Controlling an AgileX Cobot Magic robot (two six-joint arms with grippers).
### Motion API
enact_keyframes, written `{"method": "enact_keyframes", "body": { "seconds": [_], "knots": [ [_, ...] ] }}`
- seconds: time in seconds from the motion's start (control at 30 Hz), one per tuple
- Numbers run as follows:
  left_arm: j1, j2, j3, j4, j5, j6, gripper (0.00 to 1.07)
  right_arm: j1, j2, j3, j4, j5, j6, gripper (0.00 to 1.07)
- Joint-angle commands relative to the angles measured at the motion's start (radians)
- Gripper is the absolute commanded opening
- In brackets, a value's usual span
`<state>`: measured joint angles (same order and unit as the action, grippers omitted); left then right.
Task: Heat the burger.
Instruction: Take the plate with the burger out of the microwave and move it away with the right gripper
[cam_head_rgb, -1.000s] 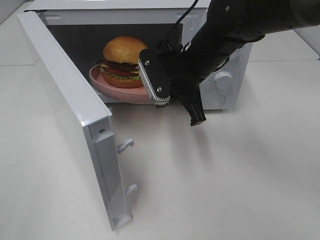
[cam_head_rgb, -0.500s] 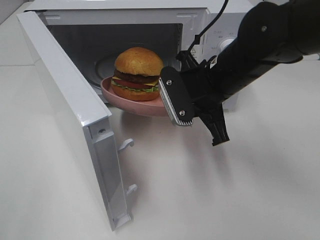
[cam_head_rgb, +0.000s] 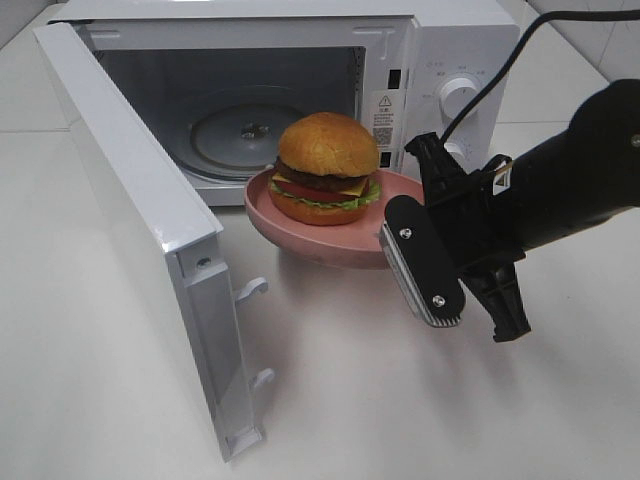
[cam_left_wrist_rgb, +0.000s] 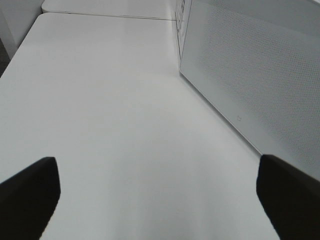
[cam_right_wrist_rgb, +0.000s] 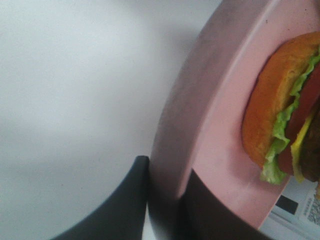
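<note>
**Pink plate held in front of the open microwave**

Black fingers of the right gripper (cam_right_wrist_rgb: 165, 200) are closed on the rim of the pink plate (cam_head_rgb: 395, 190), one above and one below. On the plate sits the burger (cam_head_rgb: 327, 167), just outside the microwave (cam_head_rgb: 455, 40), whose door (cam_head_rgb: 125, 200) stands wide open. The left gripper (cam_left_wrist_rgb: 160, 197) hangs over the white table (cam_head_rgb: 400, 400), its fingers spread apart.

White tabletop (cam_head_rgb: 420, 400) under soft even light; seam lines (cam_head_rgb: 30, 130) cross it near far edge
</note>
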<state>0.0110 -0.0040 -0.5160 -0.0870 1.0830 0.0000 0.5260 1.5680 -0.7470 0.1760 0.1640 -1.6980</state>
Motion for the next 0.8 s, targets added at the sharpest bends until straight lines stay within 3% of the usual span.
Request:
{"method": "enact_keyframes", "body": {
  "seconds": [0.03,0.53,0.8],
  "knots": [
    [0.003,-0.012,0.000,-0.002,-0.018,0.000,1.00,-0.015,-0.055,0.015,-0.004,-0.130,0.043,0.04],
    [0.003,-0.012,0.000,-0.002,-0.018,0.000,1.00,-0.015,-0.281,0.214,-0.101,-0.147,0.167,0.05],
    [0.003,-0.012,0.000,-0.002,-0.018,0.000,1.00,-0.015,-0.418,0.288,-0.271,-0.073,0.365,0.06]
  ]
}}
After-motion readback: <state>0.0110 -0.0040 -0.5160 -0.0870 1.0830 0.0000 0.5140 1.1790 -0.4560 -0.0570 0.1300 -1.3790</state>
